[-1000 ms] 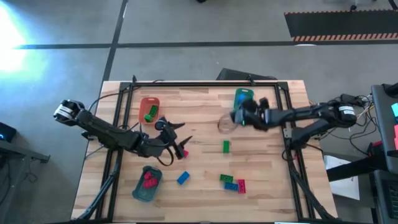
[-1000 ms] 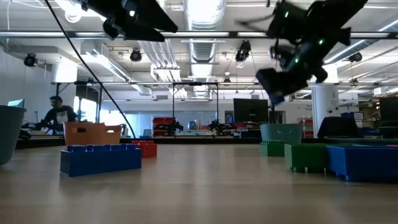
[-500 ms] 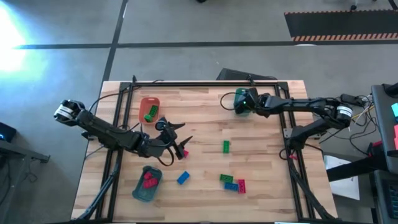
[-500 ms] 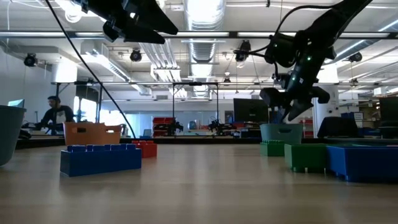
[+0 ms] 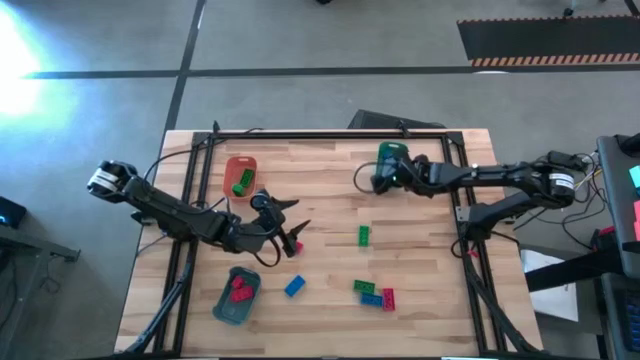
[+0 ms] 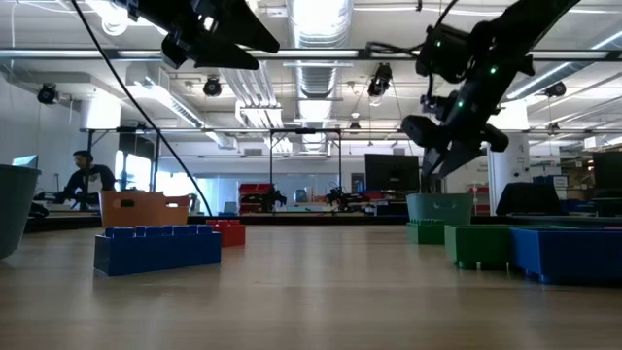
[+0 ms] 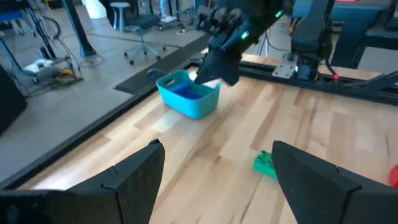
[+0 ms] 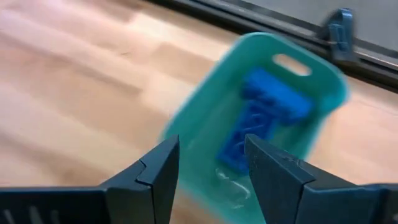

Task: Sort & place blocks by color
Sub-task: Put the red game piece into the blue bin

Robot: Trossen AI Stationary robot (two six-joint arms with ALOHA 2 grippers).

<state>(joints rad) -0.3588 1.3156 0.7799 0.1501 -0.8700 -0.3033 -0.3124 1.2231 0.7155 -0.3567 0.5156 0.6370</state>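
Small studded blocks lie on the wooden table: a green one (image 5: 363, 235), a blue one (image 5: 294, 286), and a green, blue and red cluster (image 5: 373, 293). My right gripper (image 5: 374, 179) hovers open and empty beside and above the teal tray (image 8: 261, 124), which holds blue blocks (image 8: 258, 121). My left gripper (image 5: 283, 218) hangs open above the table's middle left; a red block (image 5: 297, 246) lies close by it. Past its spread fingers (image 7: 134, 177), the left wrist view shows the green block (image 7: 264, 163).
An orange-red tray (image 5: 240, 173) holding green blocks sits far left. A teal-green tray (image 5: 236, 297) holding red blocks sits near left. Black frame rails (image 5: 330, 135) run along the far and side edges. Bare wood lies between the trays.
My right gripper swung toward the far edge over the teal tray and dipped low there. It then rose and drew back a little toward the near edge. The left arm has kept still.
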